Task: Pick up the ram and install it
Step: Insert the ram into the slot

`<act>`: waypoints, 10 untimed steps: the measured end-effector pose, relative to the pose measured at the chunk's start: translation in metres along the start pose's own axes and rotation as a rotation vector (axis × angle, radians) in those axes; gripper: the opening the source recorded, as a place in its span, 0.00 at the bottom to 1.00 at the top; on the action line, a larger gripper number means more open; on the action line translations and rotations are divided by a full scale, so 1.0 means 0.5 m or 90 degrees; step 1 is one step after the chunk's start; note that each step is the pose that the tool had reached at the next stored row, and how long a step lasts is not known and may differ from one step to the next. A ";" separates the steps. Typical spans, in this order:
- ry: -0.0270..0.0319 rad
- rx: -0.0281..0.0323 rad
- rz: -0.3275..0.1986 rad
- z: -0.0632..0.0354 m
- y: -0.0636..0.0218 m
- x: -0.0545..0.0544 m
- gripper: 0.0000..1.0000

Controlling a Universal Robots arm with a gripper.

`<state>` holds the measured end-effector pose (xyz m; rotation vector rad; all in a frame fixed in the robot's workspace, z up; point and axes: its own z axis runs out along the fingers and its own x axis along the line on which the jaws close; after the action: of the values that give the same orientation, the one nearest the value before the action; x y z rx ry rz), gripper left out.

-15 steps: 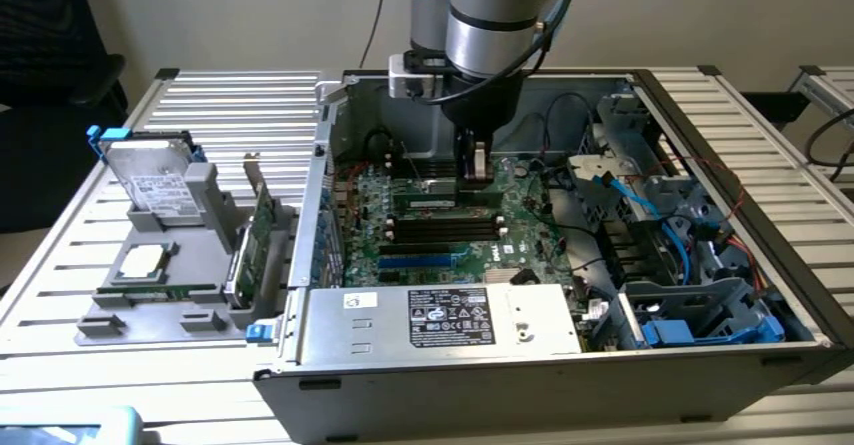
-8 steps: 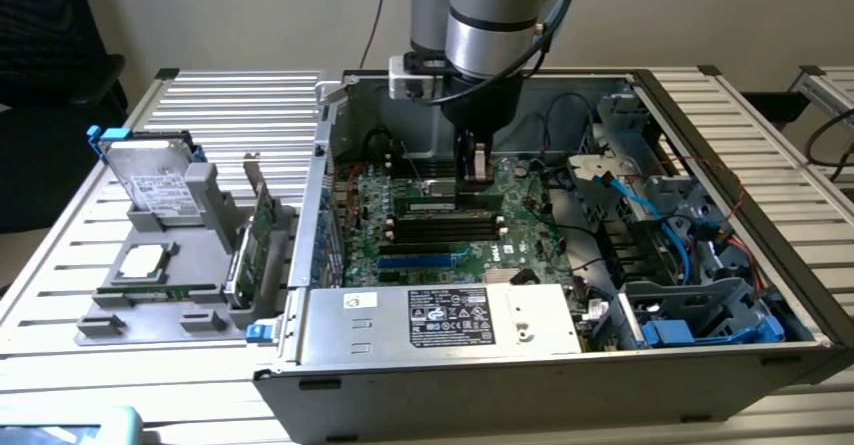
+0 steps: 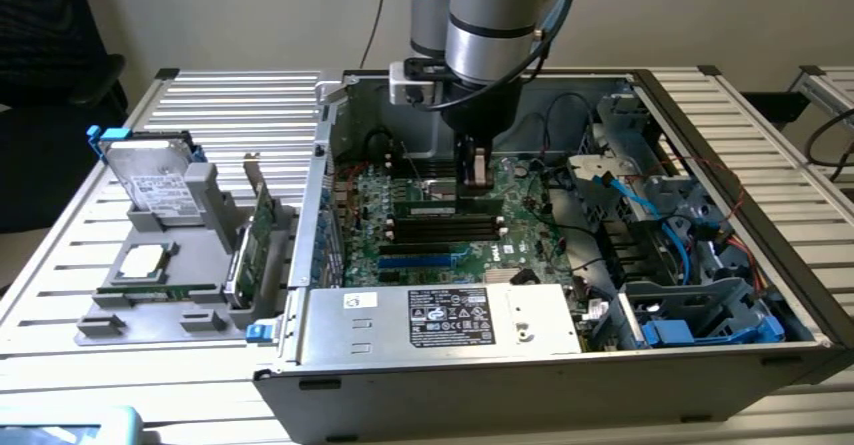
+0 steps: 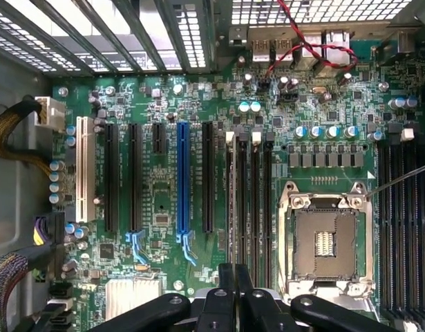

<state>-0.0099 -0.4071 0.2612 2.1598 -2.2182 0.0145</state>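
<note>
The ram [image 3: 434, 207] is a thin green stick with a pale label. It stands on edge across the motherboard, at the first of the black memory slots [image 3: 441, 230]. My gripper [image 3: 470, 193] comes straight down from the arm onto its top edge and is shut on it. In the wrist view the black fingers [image 4: 226, 294] sit close together, and the ram's narrow edge [image 4: 230, 207] runs away from my gripper [image 4: 234, 280] along the slot beside three empty black slots [image 4: 255, 207]. I cannot tell how deep the ram sits in the slot.
The open computer case [image 3: 747, 165] walls in the arm. A power supply [image 3: 441, 317] sits at the front, with blue cables [image 3: 667, 215] and drive cages at the exterior view's right. The bare CPU socket [image 4: 326, 242] lies beside the memory slots. A grey tray [image 3: 134, 315] outside holds a hard drive [image 3: 154, 180] and an expansion card [image 3: 260, 230].
</note>
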 end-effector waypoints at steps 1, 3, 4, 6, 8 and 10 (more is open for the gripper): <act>0.0000 0.0002 0.000 0.001 0.000 0.000 0.13; -0.0001 0.0007 0.000 0.003 -0.001 0.000 0.13; 0.0001 0.0009 0.000 0.004 -0.001 0.000 0.13; 0.0004 0.0009 0.000 0.004 -0.001 0.000 0.13; 0.0001 0.0011 0.000 0.005 -0.001 0.000 0.13; 0.0003 0.0012 0.000 0.009 -0.001 -0.001 0.13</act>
<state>-0.0096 -0.4070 0.2567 2.1606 -2.2187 0.0172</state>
